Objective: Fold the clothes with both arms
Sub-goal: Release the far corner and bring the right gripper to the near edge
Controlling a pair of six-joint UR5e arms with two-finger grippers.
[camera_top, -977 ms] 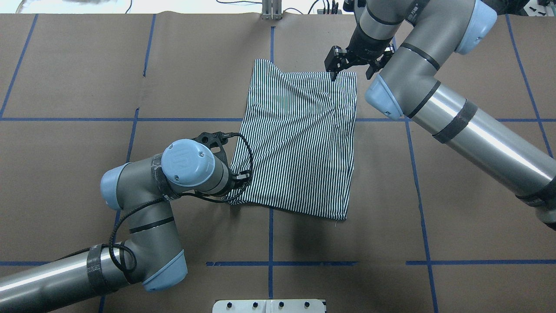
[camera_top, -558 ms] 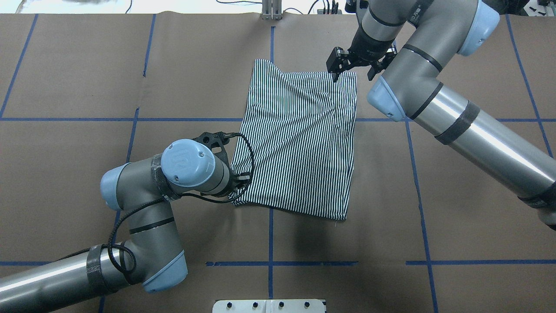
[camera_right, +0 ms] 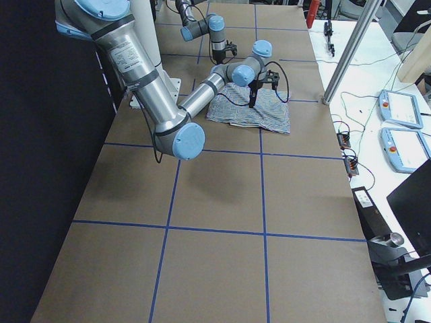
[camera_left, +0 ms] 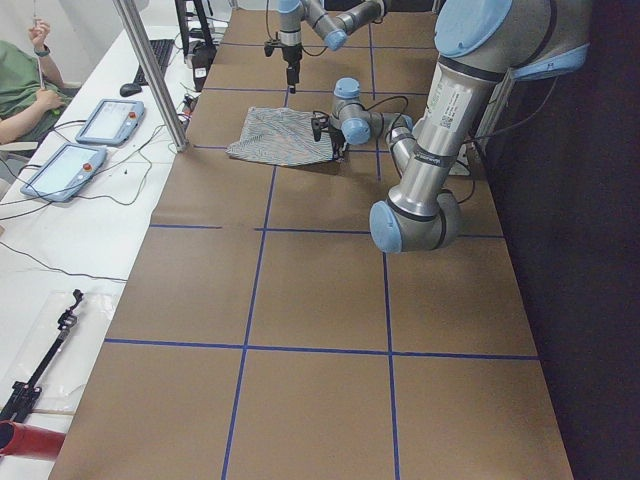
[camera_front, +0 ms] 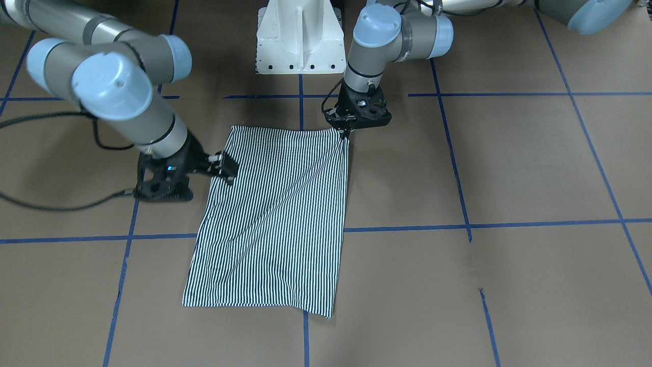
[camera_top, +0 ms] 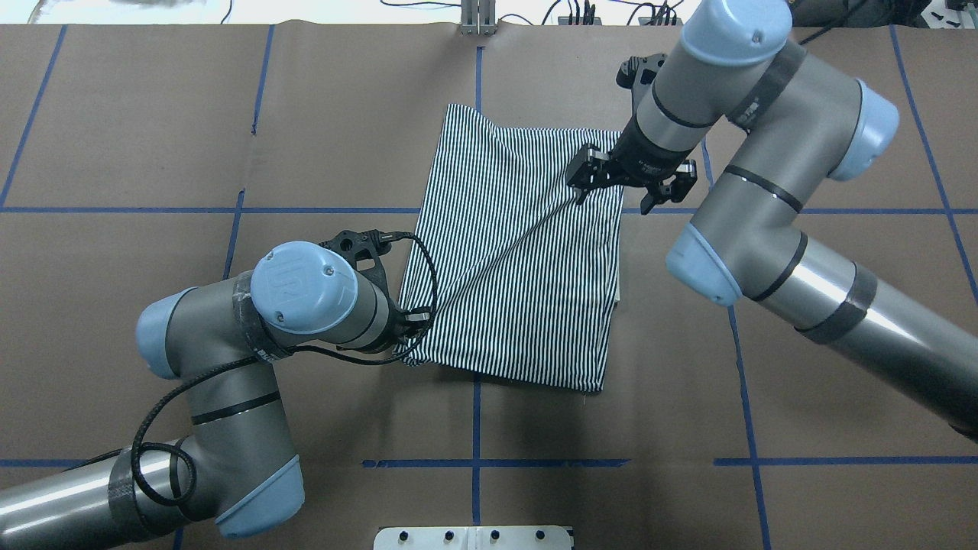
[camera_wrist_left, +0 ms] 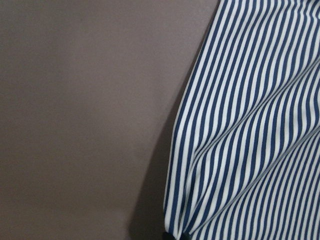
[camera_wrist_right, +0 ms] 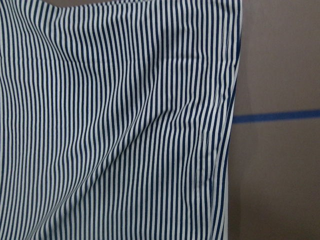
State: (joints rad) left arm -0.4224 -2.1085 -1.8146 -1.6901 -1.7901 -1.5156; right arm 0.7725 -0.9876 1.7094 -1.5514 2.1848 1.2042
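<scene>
Since a second ago, my right fingers (camera_top: 581, 195) have travelled toward me over the shirt (camera_top: 519, 290), off its far corner. They hover open; my left fingers (camera_front: 346, 133) look clamped on fabric, since one taut diagonal crease runs from them, ready to fold. Shirt lies mid-surface (camera_top: 764, 328). Collar, buttons, logo hidden; wrist cameras show stripes and table.

The bench (camera_top: 840, 114) has a brown cover with blue lines (camera_top: 535, 463) that make big squares. Beside it is a white side table (camera_left: 70, 250). One flat screen (camera_left: 110, 120) lies on it, and another flat screen (camera_left: 62, 170) just beside. A silver pole (camera_left: 150, 70) stands near them. A person in a green top (camera_left: 18, 85) sits close by.
</scene>
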